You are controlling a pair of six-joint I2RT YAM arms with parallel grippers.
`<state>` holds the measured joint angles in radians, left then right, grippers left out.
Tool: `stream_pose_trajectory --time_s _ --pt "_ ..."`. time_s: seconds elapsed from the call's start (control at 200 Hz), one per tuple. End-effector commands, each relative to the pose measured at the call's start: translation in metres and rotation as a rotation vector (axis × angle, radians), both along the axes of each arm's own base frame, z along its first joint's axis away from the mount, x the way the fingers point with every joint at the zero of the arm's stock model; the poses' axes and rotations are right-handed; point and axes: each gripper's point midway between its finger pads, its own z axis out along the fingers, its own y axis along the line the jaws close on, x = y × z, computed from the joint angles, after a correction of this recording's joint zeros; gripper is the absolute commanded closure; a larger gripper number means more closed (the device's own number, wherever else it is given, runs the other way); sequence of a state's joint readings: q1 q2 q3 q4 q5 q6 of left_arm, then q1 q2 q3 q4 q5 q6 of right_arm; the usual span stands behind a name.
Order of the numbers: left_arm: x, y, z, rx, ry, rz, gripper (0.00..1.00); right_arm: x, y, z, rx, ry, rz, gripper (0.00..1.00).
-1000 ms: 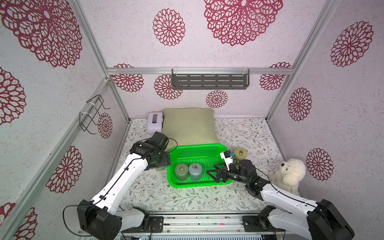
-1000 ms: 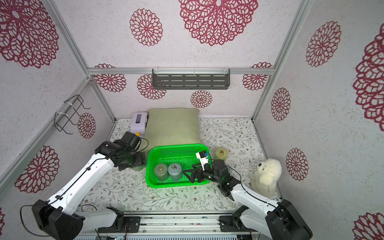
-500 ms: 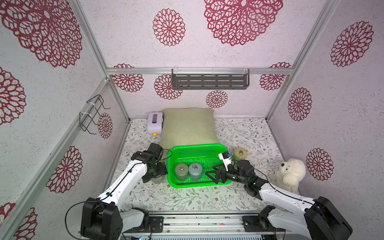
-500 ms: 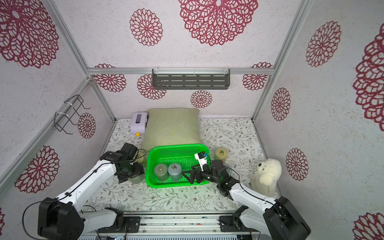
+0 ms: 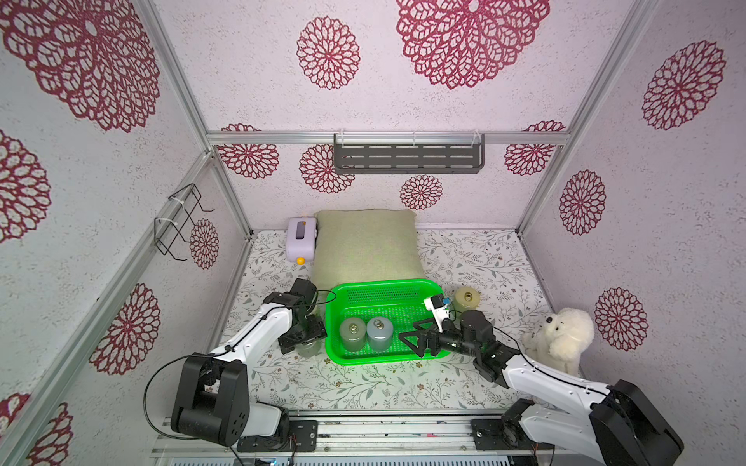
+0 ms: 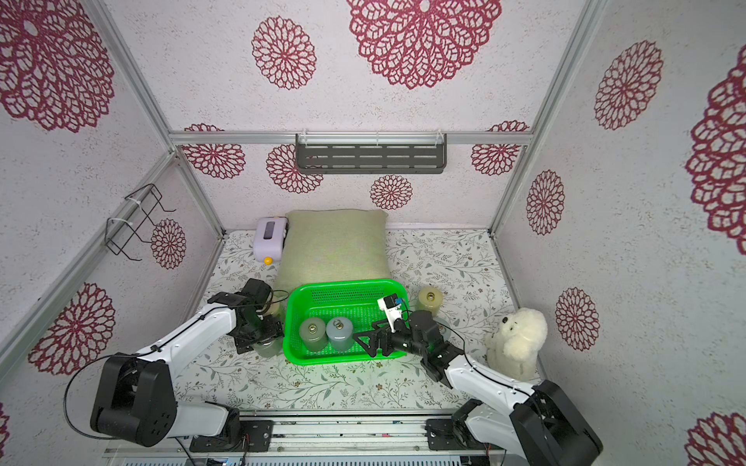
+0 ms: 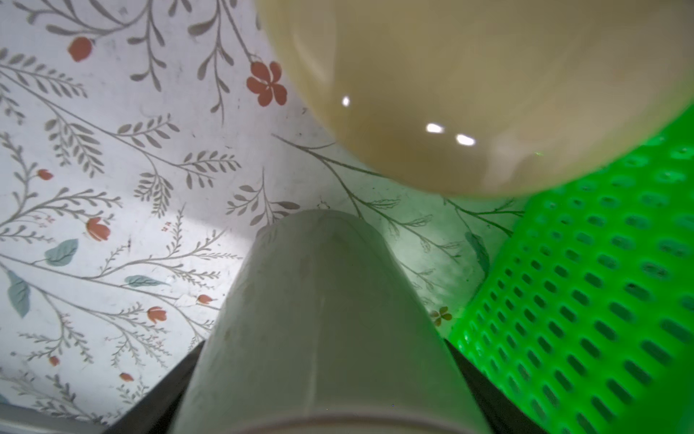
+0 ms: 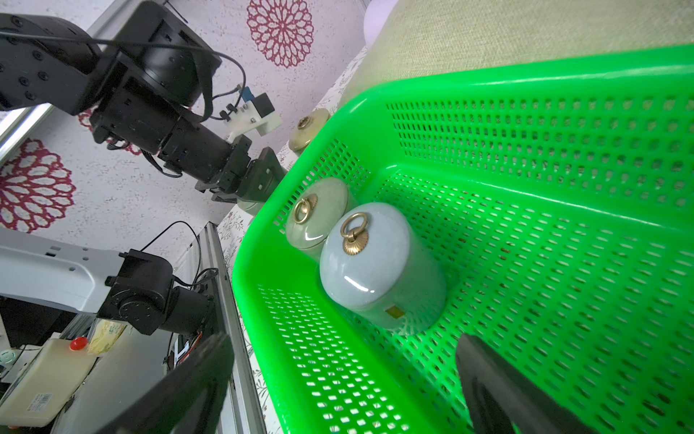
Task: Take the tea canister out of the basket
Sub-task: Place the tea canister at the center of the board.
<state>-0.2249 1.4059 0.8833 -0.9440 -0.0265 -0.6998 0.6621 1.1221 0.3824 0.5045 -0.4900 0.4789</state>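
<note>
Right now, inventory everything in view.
basket: 1, bright green, table centre.
olive tea canister: 1, olive, in basket.
grey-blue tea canister: 1, grey-blue, in basket.
cream tea canister: 1, cream, table, left of basket.
yellow tea canister: 1, yellowish, table, right of basket.
pillow: 1, sage, behind basket.
plush dog: 1, white, table's right edge.
lilac gadget: 1, lilac, left of pillow.
wall shelf: 1, dark grey, back wall.
wire rack: 1, black, left wall.
left end effector: 1, black, shut on pale tea canister left of basket.
right end effector: 1, black, open, over basket's right end.
</note>
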Motion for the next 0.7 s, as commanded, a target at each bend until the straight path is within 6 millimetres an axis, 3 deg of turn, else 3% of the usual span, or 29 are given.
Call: stream_pose_trajectory --time_s 0.0,0.46,0.696 --pt "0.009 -0.004 0.000 -0.033 -0.031 0.005 0.24 0.008 0.006 0.021 0.031 -0.071 -0.001 0.01" --pt "0.009 -0.009 -0.014 -0.073 0.012 0.014 0.19 0.008 0.006 0.021 0.030 -0.071 -0.004 0.01" --pt "0.009 -0.009 -0.015 -0.071 0.022 0.012 0.03 0.008 0.006 0.022 0.033 -0.072 0.001 0.01"
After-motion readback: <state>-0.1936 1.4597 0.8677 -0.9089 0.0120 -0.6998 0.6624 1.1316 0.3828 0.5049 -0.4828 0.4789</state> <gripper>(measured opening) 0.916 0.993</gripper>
